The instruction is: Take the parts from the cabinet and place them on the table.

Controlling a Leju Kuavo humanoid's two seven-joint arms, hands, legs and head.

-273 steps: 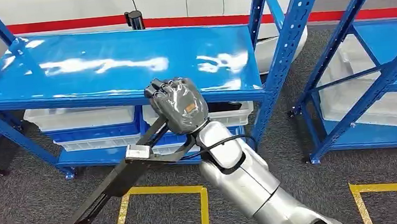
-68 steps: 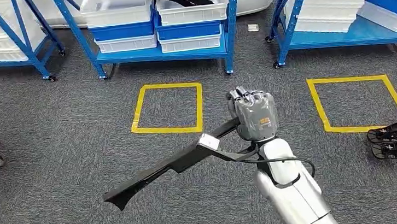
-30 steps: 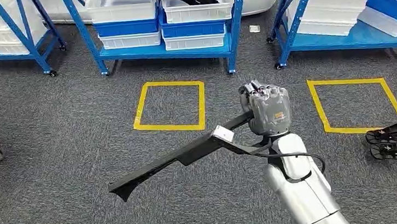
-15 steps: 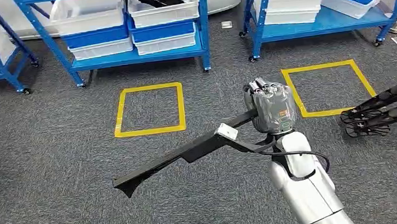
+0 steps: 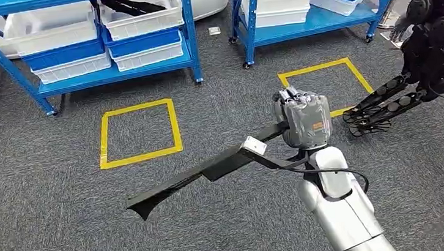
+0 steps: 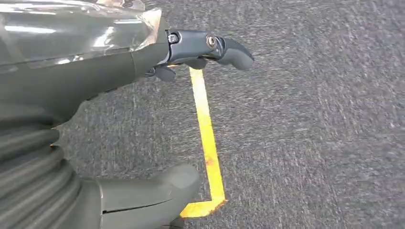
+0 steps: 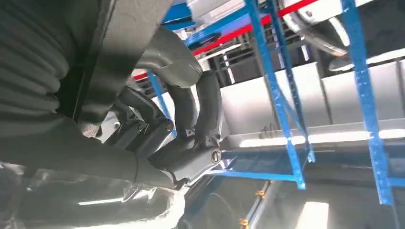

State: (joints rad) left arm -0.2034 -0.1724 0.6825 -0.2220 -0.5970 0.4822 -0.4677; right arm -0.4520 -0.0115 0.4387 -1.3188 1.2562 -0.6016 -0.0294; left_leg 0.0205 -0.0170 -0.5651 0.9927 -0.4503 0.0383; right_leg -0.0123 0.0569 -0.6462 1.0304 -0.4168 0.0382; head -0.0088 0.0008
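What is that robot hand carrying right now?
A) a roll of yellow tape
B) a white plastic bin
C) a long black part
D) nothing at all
C: in the head view the right robot hand grips one end of a long black part, which juts out over the grey carpet.

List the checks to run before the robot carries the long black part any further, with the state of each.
1. Right hand grips the long black part: ok.
2. Part clear of the carpet: ok, it hangs above it.
3. Left hand free: ok, fingers apart, nothing in them.
4. Table in sight: not ok.
5. Path on the right: not ok, dark equipment stands there.
6. Grip firmness: cannot tell.
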